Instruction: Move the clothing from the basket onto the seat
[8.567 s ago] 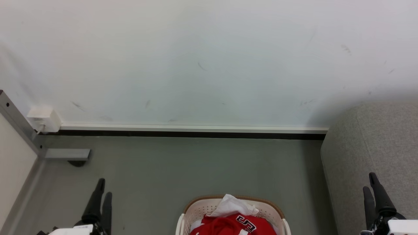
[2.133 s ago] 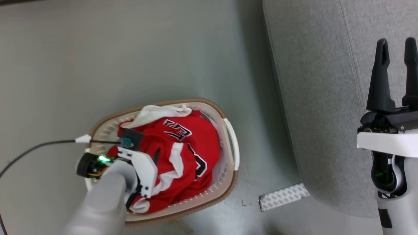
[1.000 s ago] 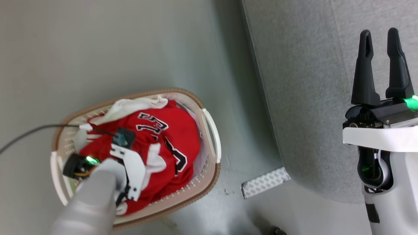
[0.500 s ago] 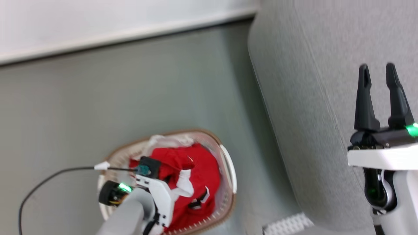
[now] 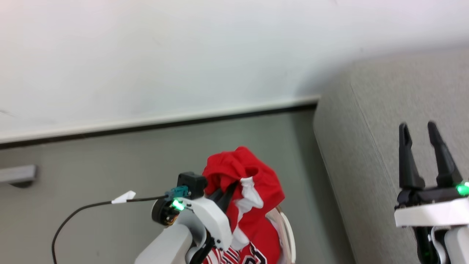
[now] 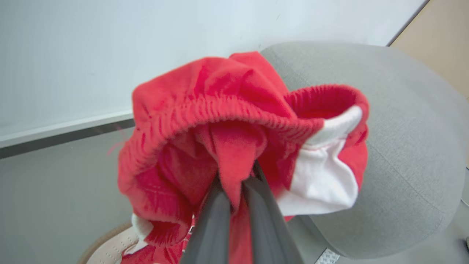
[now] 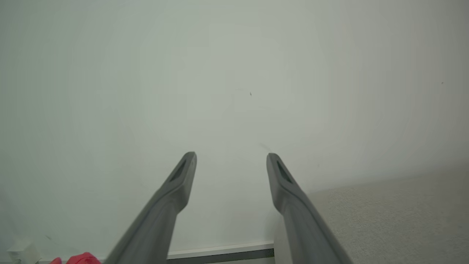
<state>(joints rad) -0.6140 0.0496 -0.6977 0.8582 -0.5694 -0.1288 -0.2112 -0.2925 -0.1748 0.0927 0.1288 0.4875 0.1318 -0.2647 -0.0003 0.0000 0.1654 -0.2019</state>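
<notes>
A soft bright red sports garment with white side trim and a ribbed elastic band [image 6: 234,110] hangs bunched from the robot's left end effector [image 6: 236,187]. Its two long dark fingers are clenched on a single fold of the cloth. The garment is raised above the oval cream-white perforated plastic laundry basket with a tan-brown rim [image 5: 288,229], near the rounded edge of the large grey woven-fabric sofa [image 5: 370,154] on the robot's right. Striped red cloth with dark numerals [image 5: 253,256] shows beneath it at the basket; whether the hanging tail is clear of that pile cannot be told. The right end effector [image 5: 417,126] hovers over the sofa, released and empty, its fingers spread toward the pale wall [image 7: 234,73].

The step in hand appears to be a hand-over to the right end effector, and the grip is the thing to mind. The pinch takes in little fabric, so a smooth, unhurried swing should serve better than a quick one that could shake the fold loose. Height likely matters too: the drooping white panel and lower hem want to pass over the sofa's edge, not drag against its side or snag the basket's handle. The release is best left until the right fingers have closed on the bundle, so that it does not slide to the grey floor [image 5: 110,165]. The black cable [image 5: 146,199] trailing from the left wrist wants slack during the swing.
</notes>
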